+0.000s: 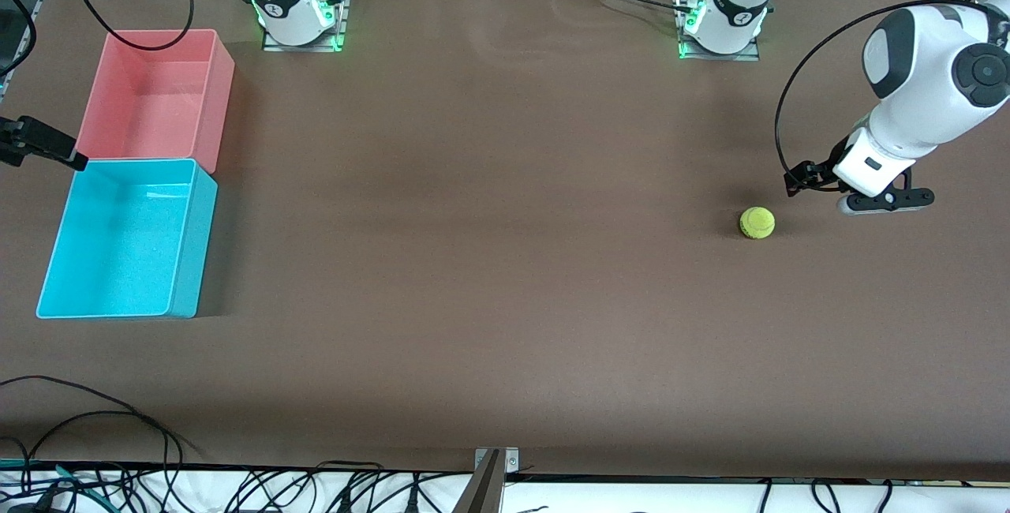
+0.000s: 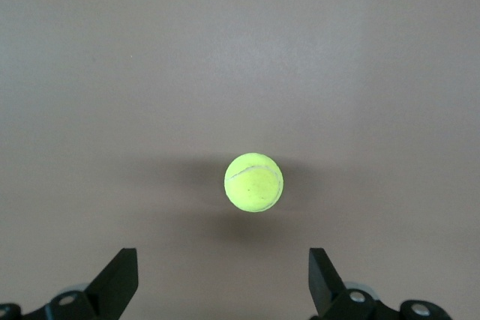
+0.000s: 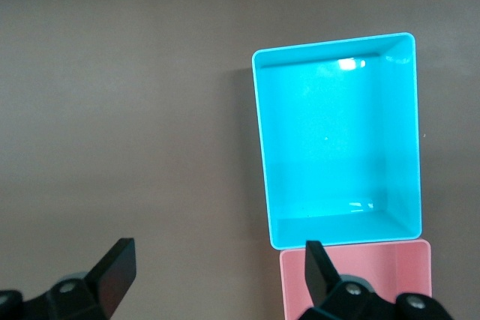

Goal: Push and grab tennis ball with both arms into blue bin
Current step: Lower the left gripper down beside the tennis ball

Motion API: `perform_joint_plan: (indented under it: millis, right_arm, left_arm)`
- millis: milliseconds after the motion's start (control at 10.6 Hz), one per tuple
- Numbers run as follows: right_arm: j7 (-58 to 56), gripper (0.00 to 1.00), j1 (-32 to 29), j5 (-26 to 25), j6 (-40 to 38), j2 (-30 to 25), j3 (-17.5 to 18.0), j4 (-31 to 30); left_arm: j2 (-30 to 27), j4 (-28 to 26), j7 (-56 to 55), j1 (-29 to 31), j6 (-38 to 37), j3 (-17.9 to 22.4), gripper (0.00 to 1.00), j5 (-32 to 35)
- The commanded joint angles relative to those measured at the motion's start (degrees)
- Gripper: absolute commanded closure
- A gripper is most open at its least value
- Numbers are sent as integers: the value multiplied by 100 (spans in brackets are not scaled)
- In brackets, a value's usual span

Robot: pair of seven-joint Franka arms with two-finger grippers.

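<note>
The tennis ball [image 1: 757, 222] [image 2: 253, 182], small and yellow-green, rests on the brown table toward the left arm's end. My left gripper [image 1: 882, 200] [image 2: 223, 279] hangs well above the table near it, open, with the ball a short way ahead of its black fingertips [image 2: 120, 275] and not touching them. The blue bin [image 1: 193, 245] [image 3: 337, 140] stands with nothing in it at the right arm's end of the table. My right gripper [image 1: 47, 146] [image 3: 217, 271] is up over the table's edge beside the bins, open and holding nothing.
A pink bin [image 1: 158, 95] [image 3: 356, 279] of the same shape touches the blue bin and lies farther from the front camera. Both arm bases [image 1: 300, 16] [image 1: 722, 20] stand along the back edge. Loose black cables [image 1: 118, 450] lie at the table's front edge.
</note>
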Motion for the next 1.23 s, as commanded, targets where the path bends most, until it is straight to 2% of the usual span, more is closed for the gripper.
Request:
perform_joint_plan:
  millis: [0,189,284,568,662,852,946,1136]
  right_arm:
    - [0,0,28,-87,-12,7,-10,49]
    - [-9,0,28,-87,-11,15,-10,49]
    - [-9,0,28,-87,-11,41,-10,49]
    - [8,0,37,-87,-20,42,-1,58]
    - [8,0,37,-87,-38,33,8,58]
    - [26,0,107,-95,-55,24,8,58]
    - [26,0,107,-122,-47,33,-1,58]
    - [26,0,107,-131,-47,33,-1,49]
  left_arm:
    - [53,-371,187,59,363,-24,0,63]
    - [167,-442,1228,67,408,-15,0,55]
    - [229,-494,1834,137,538,-15,5,55]
    - [353,-582,3733,182,575,-6,44,55]
    - [370,-582,4287,277,584,-6,55,55]
    - [379,-582,5281,348,584,29,91,55]
    - [388,-582,5651,375,584,38,100,55]
    - [475,-582,6310,375,662,108,100,55]
